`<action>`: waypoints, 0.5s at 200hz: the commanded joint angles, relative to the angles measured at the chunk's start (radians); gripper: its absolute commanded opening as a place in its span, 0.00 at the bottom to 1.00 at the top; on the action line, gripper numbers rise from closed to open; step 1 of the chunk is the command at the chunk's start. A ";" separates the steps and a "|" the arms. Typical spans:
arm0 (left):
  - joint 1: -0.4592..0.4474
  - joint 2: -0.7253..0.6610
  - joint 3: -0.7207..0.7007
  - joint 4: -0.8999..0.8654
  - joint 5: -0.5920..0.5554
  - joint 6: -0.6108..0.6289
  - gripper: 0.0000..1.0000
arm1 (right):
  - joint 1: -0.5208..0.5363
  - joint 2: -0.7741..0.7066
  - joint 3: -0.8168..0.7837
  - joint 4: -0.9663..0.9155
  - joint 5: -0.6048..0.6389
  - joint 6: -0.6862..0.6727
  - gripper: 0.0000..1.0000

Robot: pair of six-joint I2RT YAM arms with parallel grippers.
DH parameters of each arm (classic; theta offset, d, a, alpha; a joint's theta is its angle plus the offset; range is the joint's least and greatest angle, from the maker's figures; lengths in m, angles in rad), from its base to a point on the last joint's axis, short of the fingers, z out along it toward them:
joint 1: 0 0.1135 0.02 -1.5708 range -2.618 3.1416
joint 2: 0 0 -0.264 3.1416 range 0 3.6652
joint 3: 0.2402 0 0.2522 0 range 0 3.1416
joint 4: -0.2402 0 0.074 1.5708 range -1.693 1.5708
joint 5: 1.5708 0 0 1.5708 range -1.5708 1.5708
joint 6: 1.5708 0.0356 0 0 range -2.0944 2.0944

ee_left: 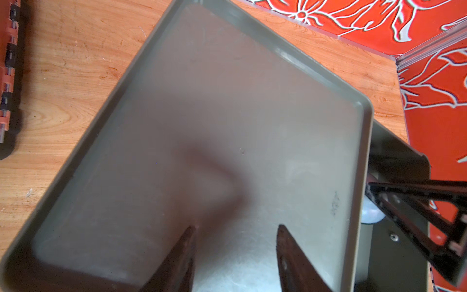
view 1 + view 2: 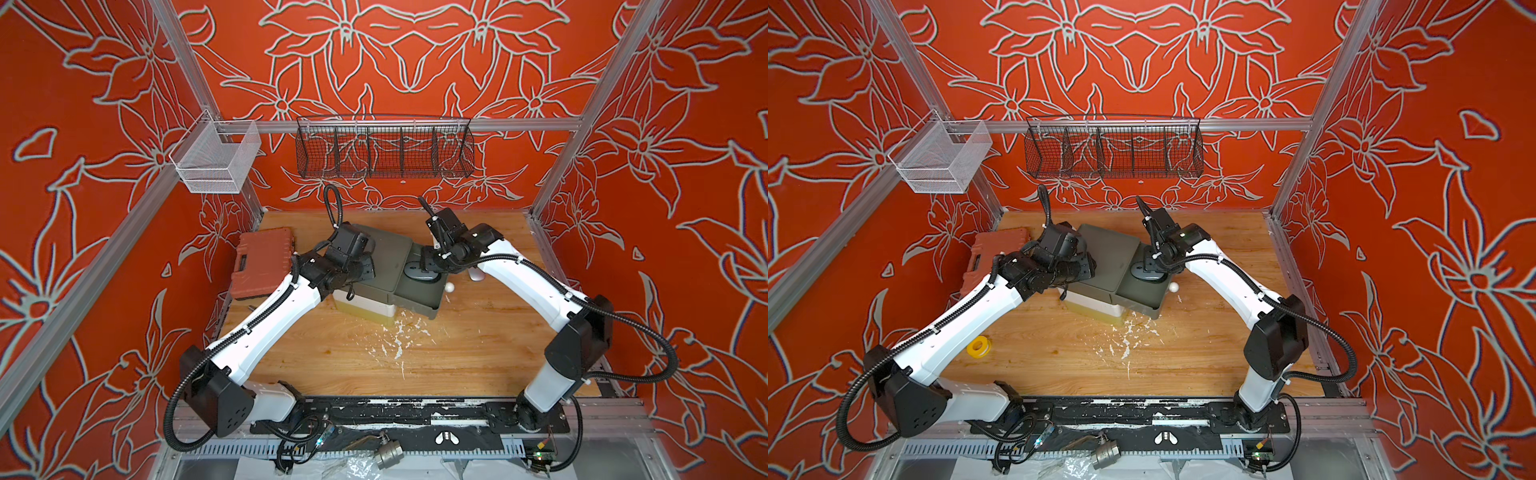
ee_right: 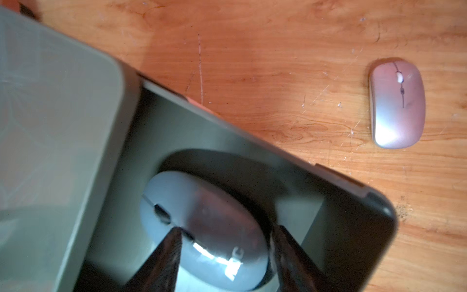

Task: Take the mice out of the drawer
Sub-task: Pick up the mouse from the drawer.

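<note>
drawer (image 2: 419, 301): grey mouse (image 2: 420, 272) | table (image 2: 457, 353): silver mouse (image 2: 477, 274), orange case (image 2: 262, 262), yellow roll (image 2: 978, 345)

One dark grey flat oval mouse (image 3: 214, 215), one silver oval mouse (image 3: 396, 103), one olive plastic drawer unit (image 2: 384, 249), one orange plastic case (image 2: 264, 262).

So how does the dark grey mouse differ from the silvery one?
The dark grey oval mouse lies inside the open grey drawer; the silver mouse sits out on the wooden table. The right arm's jaws hang over the dark one; nothing touches the silver one. Both lie buttons up.
</note>
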 commanded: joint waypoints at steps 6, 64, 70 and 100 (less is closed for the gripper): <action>0.007 -0.029 0.005 0.000 0.029 0.003 0.50 | -0.003 0.000 0.071 -0.050 -0.142 -0.277 0.68; 0.007 -0.094 -0.015 -0.037 0.109 0.024 0.51 | -0.011 0.053 0.134 -0.205 -0.276 -0.610 0.83; 0.007 -0.100 -0.017 -0.043 0.114 0.029 0.51 | -0.011 0.058 0.143 -0.218 -0.273 -0.631 0.84; 0.007 -0.112 -0.025 -0.055 0.117 0.040 0.51 | -0.013 0.073 0.159 -0.223 -0.210 -0.696 0.90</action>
